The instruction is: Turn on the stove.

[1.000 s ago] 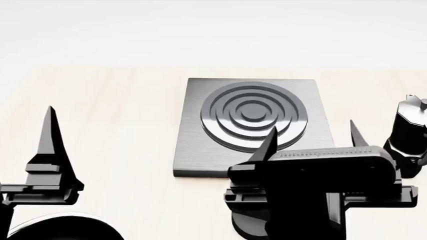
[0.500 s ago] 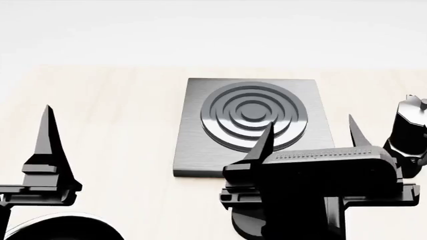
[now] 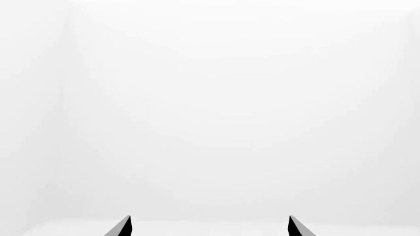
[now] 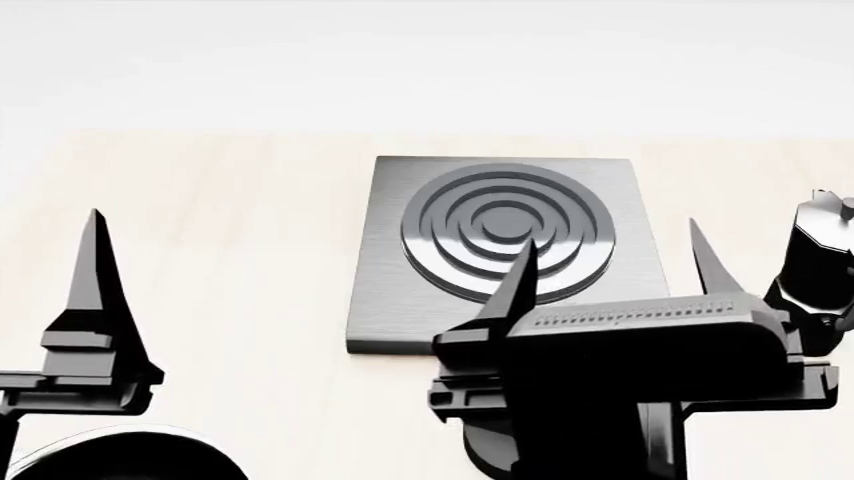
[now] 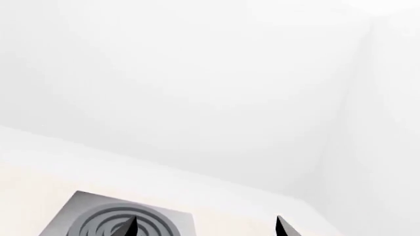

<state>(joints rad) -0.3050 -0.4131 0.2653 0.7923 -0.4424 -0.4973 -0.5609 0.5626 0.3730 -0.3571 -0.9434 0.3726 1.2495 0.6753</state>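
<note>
The right gripper (image 4: pixel 607 265) hangs over the near edge of the stove (image 4: pixel 387 250), its two pointed fingers spread wide with nothing between them. Beyond its inner fingertip (image 4: pixel 523 262) lies the ringed burner (image 4: pixel 507 232). Just outside its outer finger stands a black moka pot (image 4: pixel 817 262) on the pale wooden table (image 4: pixel 227 220). Well off to the other side, the left gripper's one visible finger (image 4: pixel 94 275) points up over bare wood, with a dark round rim (image 4: pixel 127 455) showing beneath it.
</note>
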